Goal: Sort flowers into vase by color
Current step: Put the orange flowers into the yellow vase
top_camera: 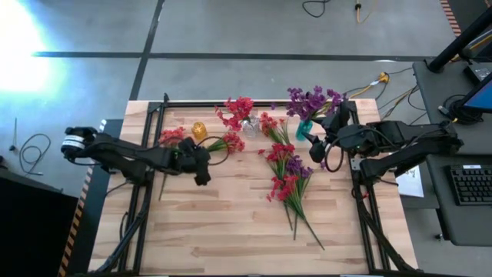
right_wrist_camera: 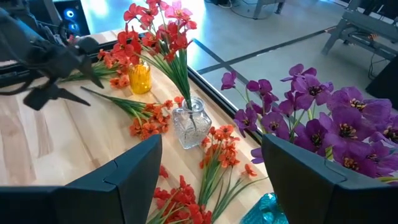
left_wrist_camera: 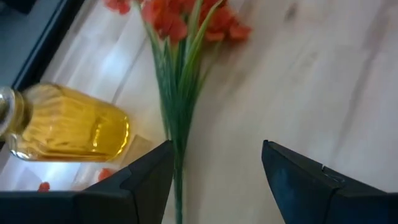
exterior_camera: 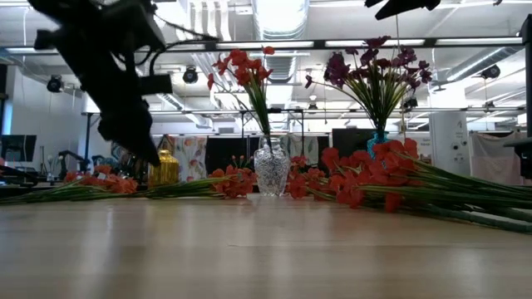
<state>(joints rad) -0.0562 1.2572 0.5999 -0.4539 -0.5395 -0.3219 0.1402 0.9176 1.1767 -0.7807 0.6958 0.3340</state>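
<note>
Three vases stand along the far edge: a yellow vase (top_camera: 199,131), a clear glass vase (top_camera: 249,126) holding red flowers (exterior_camera: 243,68), and a teal vase (top_camera: 304,129) holding purple flowers (right_wrist_camera: 323,121). Loose orange-red sprigs lie flat on the table: one (top_camera: 231,143) beside the yellow vase, one (top_camera: 172,135) farther left, and a mixed pile (top_camera: 286,173) at the centre. My left gripper (left_wrist_camera: 214,180) hangs open just above the table; the first sprig's green stems (left_wrist_camera: 177,143) run close by one finger. My right gripper (right_wrist_camera: 211,180) stands open high up, near the purple flowers.
Bare wood takes up the near half of the table (top_camera: 231,231). The yellow vase (left_wrist_camera: 68,124) stands close beside my left gripper. The table's dark frame rails (top_camera: 146,192) run along both sides. A keyboard (top_camera: 470,185) and cables lie off the table to the right.
</note>
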